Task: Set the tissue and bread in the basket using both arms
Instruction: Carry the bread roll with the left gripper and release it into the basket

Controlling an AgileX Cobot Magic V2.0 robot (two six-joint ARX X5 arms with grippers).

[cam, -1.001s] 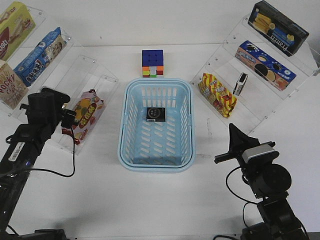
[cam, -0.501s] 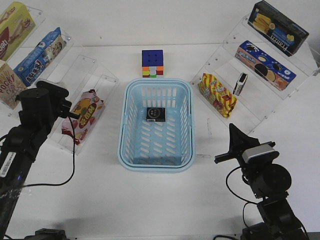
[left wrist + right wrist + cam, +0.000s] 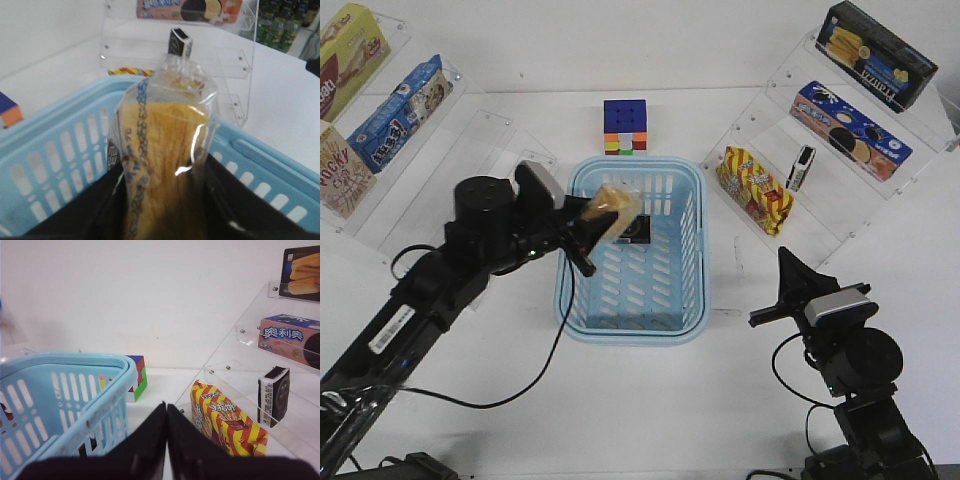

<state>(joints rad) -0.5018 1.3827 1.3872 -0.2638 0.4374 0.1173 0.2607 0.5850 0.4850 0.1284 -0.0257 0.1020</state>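
1. We see the left gripper [image 3: 588, 226] clamped on the bread [image 3: 611, 209], its fingers pinching the lower half of the clear wrapper so the bun juts out ahead of them.
2. The bread hangs over the basket [image 3: 578, 318] interior, near its 10 o'clock corner, which we judge puts it right for a drop inside the rim.
3. A tissue [image 3: 636, 228] pack already lies flat on the basket floor towards 12 o'clock (partly hidden behind the bread in the front view).
4. The right gripper [image 3: 786, 264] rests at the basket's 4 o'clock, off the rim, its fingers pressed together on nothing, leaving the basket free for the left arm.
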